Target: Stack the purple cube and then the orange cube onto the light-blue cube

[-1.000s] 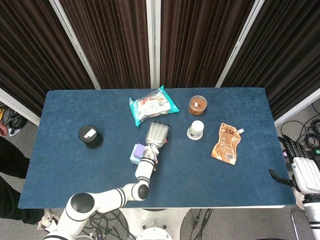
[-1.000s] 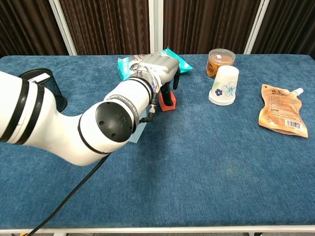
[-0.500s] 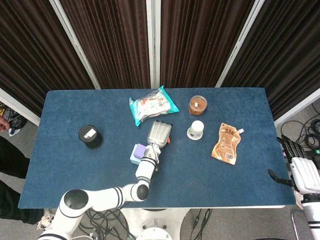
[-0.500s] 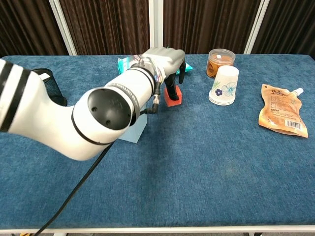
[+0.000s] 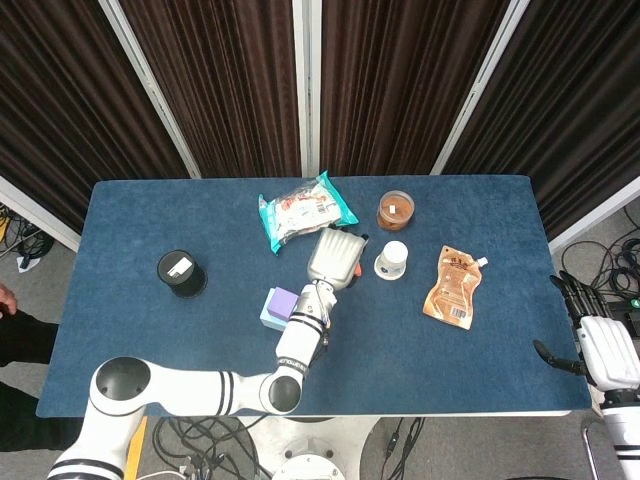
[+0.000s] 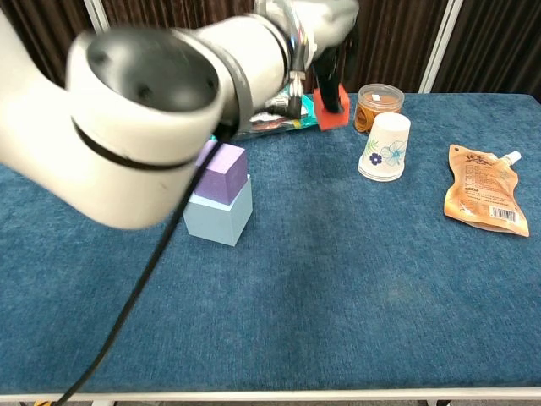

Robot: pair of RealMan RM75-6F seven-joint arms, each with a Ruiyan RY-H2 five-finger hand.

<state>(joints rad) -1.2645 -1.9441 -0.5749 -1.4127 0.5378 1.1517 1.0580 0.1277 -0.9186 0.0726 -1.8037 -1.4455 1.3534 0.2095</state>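
The left hand (image 6: 325, 34) held the small orange cube (image 6: 332, 110) pinched aloft, with the purple cube (image 6: 223, 170) atop the light-blue cube (image 6: 219, 216) down to its left, where a careless, off-centre placement risked toppling that stack.

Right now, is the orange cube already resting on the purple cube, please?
No, the left hand holds the orange cube in the air, away from the purple cube.

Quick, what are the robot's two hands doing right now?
Left hand: holding the orange cube up off the table.
Right hand: beside the table, holding nothing, fingers apart.
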